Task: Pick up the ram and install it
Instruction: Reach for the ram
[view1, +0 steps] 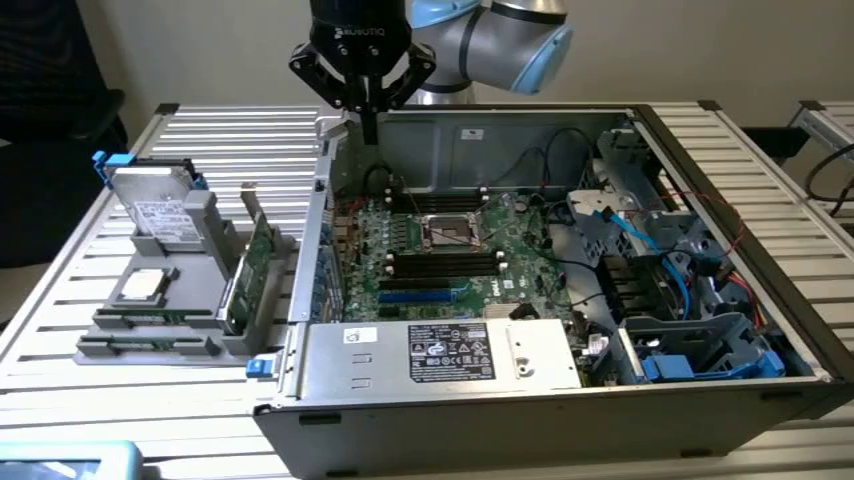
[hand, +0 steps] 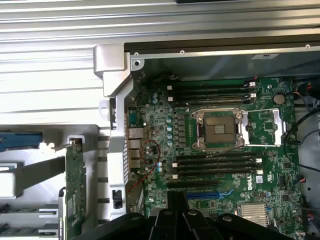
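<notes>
Nothing is installed yet: the slim green ram stick (view1: 138, 317) is seen well apart from the black metal claw (view1: 366, 120), pressed together, empty.

Exterior view: raised, angled down over case (view1: 561, 400). Wrist view: close, straight down past pincer (hand: 175, 199). Shared: motherboard (view1: 441, 262) (hand: 225, 150) beneath pincer.

The brand name ROBOTIQ is printed in white on the black body of the gripper (view1: 368, 128) in the exterior view. In the wrist view a white DELL logo (hand: 247, 182) is found, turned sideways, on the green motherboard (hand: 265, 125). The fine print on the power supply label (view1: 451, 352) and the hard drive label (view1: 163, 215) cannot be read.
</notes>
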